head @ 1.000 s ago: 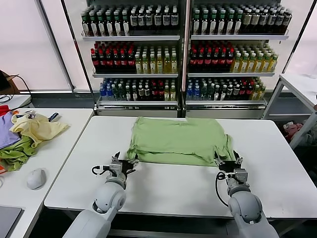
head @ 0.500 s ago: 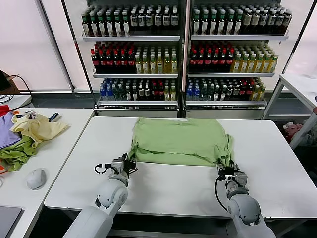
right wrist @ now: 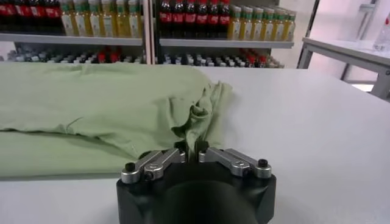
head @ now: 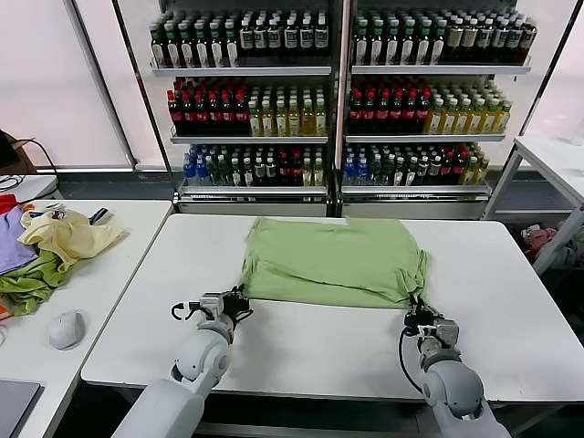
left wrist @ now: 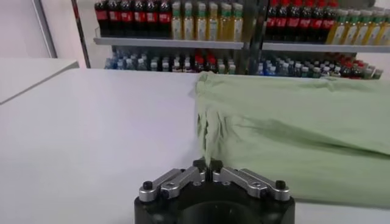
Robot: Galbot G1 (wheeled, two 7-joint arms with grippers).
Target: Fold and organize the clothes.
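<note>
Item: light green shirt [head: 333,262], spread flat across the middle of the white table [head: 511,310], long axis running left to right, body extending away from the robot toward the bottle shelves [head: 338,100]. Left gripper [head: 234,303] is pinched shut on the shirt's near left corner; right gripper [head: 418,315] is pinched shut on its near right corner. Each arm is nearest its own corner, so the likely next move pulls the whole shirt back toward the robot.
</note>
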